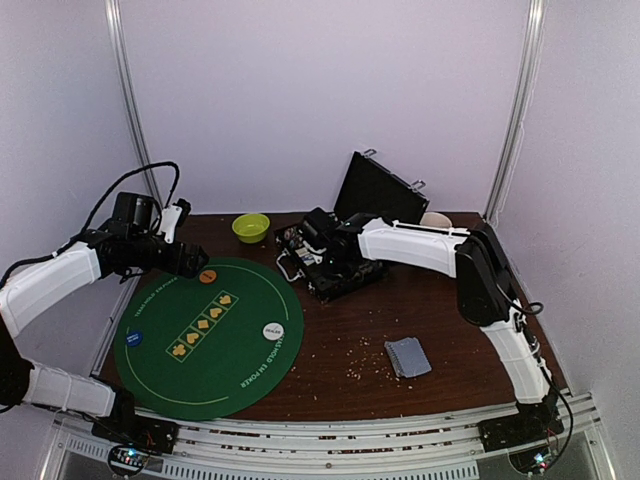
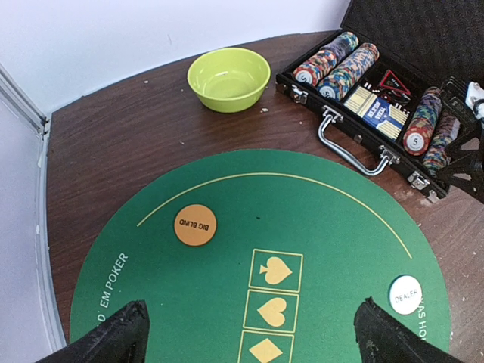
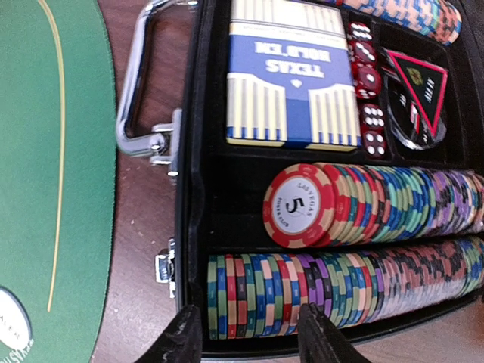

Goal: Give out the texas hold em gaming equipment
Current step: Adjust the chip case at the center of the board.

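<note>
Right wrist view: right gripper (image 3: 249, 314) held open above poker chips (image 3: 363, 291); chips judged hard, slick, best pinched as short stack.

The dark brown wooden surface (image 1: 340, 330) carries a round green felt mat (image 1: 150, 370) at about 8 o'clock, its near edge reaching almost to the surface's front rim. A lime-green bowl (image 1: 251, 236) stands at 11 o'clock, just beyond the mat's far edge. An open black case (image 1: 385, 190) sits at 12 o'clock, lid raised. A small stack of grey-blue-backed cards (image 1: 408, 357) lies at 4 o'clock, with pale crumbs (image 1: 360, 350) scattered just beside it toward the mat.
</note>
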`<state>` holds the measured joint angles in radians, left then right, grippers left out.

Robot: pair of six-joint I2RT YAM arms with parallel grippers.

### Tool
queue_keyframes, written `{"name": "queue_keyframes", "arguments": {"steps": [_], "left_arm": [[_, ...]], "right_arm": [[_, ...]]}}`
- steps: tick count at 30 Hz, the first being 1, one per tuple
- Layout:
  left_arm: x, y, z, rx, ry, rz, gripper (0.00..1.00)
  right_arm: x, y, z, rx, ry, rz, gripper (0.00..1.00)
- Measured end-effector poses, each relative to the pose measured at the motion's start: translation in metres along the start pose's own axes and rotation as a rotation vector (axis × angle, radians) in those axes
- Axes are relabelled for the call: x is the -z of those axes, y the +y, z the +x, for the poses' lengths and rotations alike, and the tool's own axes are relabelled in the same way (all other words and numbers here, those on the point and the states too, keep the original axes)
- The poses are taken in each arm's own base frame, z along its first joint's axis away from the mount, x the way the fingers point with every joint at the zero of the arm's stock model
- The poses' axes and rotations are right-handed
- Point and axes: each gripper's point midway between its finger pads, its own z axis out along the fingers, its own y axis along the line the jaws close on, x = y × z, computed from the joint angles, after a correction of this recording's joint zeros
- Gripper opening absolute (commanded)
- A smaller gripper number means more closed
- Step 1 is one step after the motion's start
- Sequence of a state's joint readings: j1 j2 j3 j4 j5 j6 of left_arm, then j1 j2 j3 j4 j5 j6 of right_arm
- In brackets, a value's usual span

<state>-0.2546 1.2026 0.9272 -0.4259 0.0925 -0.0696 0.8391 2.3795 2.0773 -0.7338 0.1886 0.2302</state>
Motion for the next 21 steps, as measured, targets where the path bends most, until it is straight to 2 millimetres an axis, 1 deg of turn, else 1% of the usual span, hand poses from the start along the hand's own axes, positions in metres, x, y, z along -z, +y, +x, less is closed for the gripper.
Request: {"name": "queue_keyframes", "arguments": {"steps": [4, 9, 14, 18, 21], "left_arm": [[0.000, 0.000, 0.000, 0.000, 0.000, 0.000, 0.98], [0.000, 0.000, 0.000, 0.000, 0.000, 0.002, 0.98], [0.000, 0.000, 0.000, 0.000, 0.000, 0.002, 0.98], [0.000, -0.001, 0.000, 0.000, 0.000, 0.005, 0.98], [0.000, -0.001, 0.000, 0.000, 0.000, 0.006, 0.98]], "right_arm": [[0.000, 0.005, 0.001, -0.016, -0.013, -0.052, 0.47], [0.002, 0.010, 0.001, -0.026, -0.008, -0.110, 0.50], [0.002, 0.012, 0.001, -0.030, -0.002, -0.141, 0.45], [0.002, 0.007, 0.000, -0.038, -0.007, -0.112, 0.46], [0.001, -0.001, -0.001, -0.045, -0.009, -0.055, 0.51]]}}
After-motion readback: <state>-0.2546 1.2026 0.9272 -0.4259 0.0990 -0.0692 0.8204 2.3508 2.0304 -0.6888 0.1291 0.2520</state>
